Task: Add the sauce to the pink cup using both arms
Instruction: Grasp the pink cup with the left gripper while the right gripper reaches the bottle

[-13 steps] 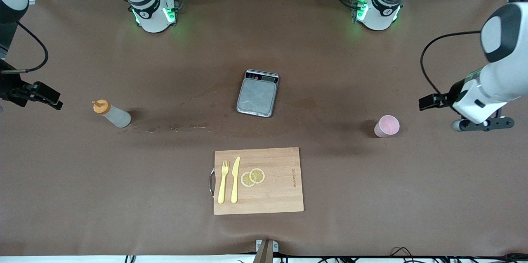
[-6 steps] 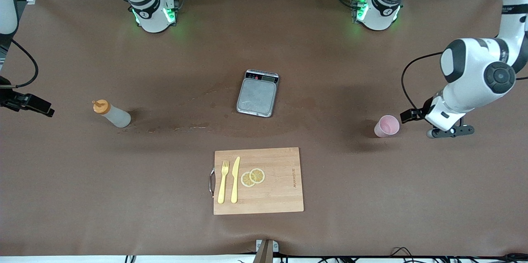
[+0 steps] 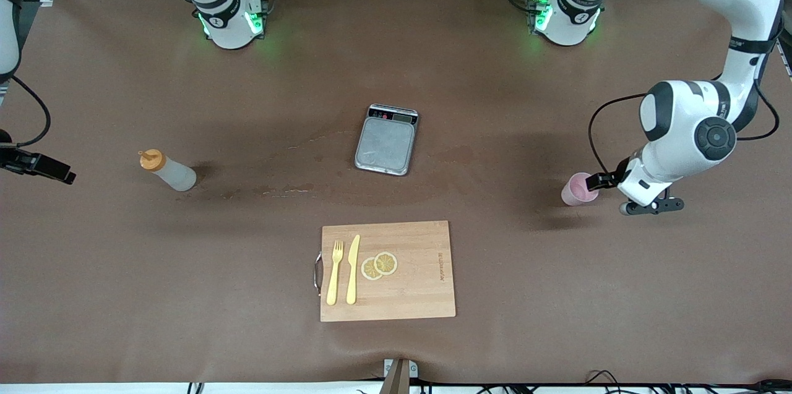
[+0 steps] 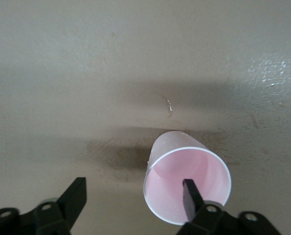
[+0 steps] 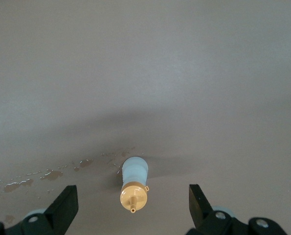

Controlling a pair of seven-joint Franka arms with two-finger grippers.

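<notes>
The desk (image 3: 124,289) is covered edge to edge in brown paper. Both arms come down from bases along the edge farthest from the front camera. The left arm (image 3: 687,134) bends low near its own end of the desk; the right arm (image 3: 12,23) shows only at the desk's right-arm end.

A wooden cutting board (image 3: 421,295) lies near the middle of the edge nearest the front camera, carrying a yellow fork (image 3: 335,272), a yellow knife (image 3: 352,269) and two lemon slices (image 3: 379,265). A grey scale (image 3: 387,139) sits at the desk's centre.

The left gripper (image 4: 133,193) is at the pink cup (image 3: 576,190) — the wrist view shows its fingers (image 4: 190,193) spread wide, one inside the cup's rim and the other outside it, not clamped on the wall. The cup stands upright toward the left arm's end.

The right gripper (image 5: 133,198) hangs at the right-arm end with its fingers wide apart, holding nothing. The sauce (image 3: 167,172) stands upright — orange cap up — toward that end, well apart from the cup, with wet smears (image 5: 42,175) on the paper beside it.
</notes>
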